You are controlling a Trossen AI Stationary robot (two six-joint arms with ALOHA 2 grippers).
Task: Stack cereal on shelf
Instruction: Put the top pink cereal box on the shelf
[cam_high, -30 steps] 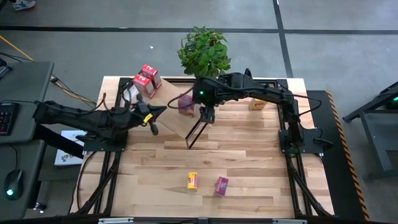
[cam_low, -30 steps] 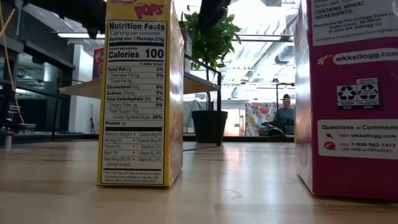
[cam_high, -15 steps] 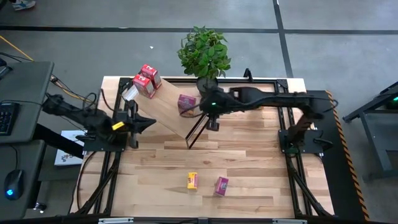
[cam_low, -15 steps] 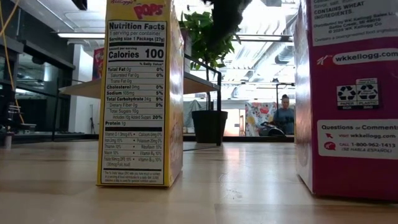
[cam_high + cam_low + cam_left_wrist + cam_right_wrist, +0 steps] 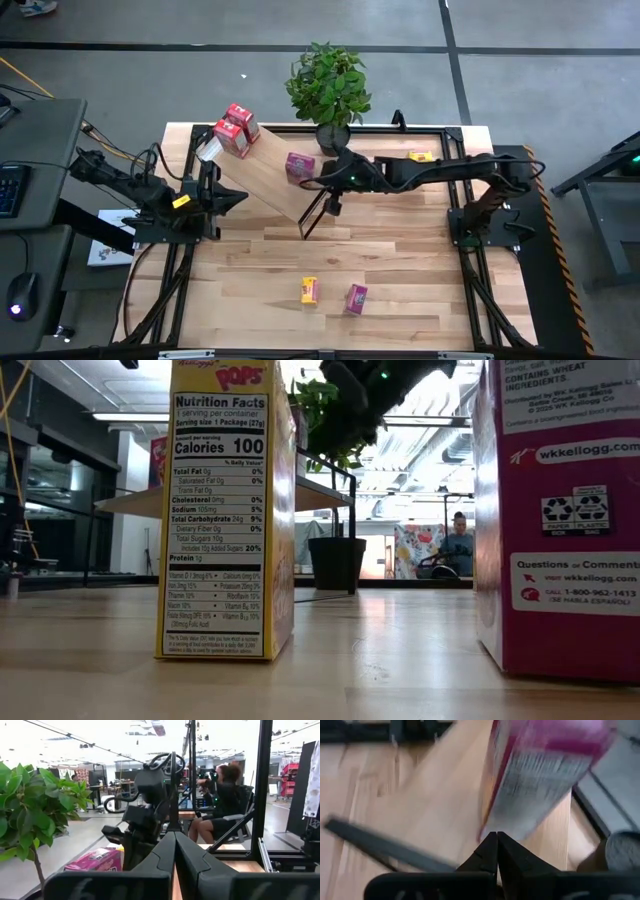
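The shelf is a slanted light-wood board on a black wire frame at the table's far left. Two red cereal boxes sit at its far end and a magenta one stands lower down on it. A yellow box lies at the far right of the table. Another yellow box and a magenta box stand near the front edge. My right gripper is shut, its tips right at the shelf's magenta box. My left gripper is shut and waits at the left edge. My right gripper's shut fingertips point at the lower corner of the magenta box on the shelf, coming from the table's right. I cannot tell whether they touch it. The box stands on the board.
A potted plant stands at the far edge, just behind the shelf. The shelf's black wire legs reach down to the tabletop beside my right gripper. In the room beyond, a person sits on a chair.
My right arm has stretched out lower and its gripper has shifted a little toward the table's near side, staying beside the magenta box on the shelf. My left arm has drawn back from the shelf toward the table's left edge. The boxes have kept still.
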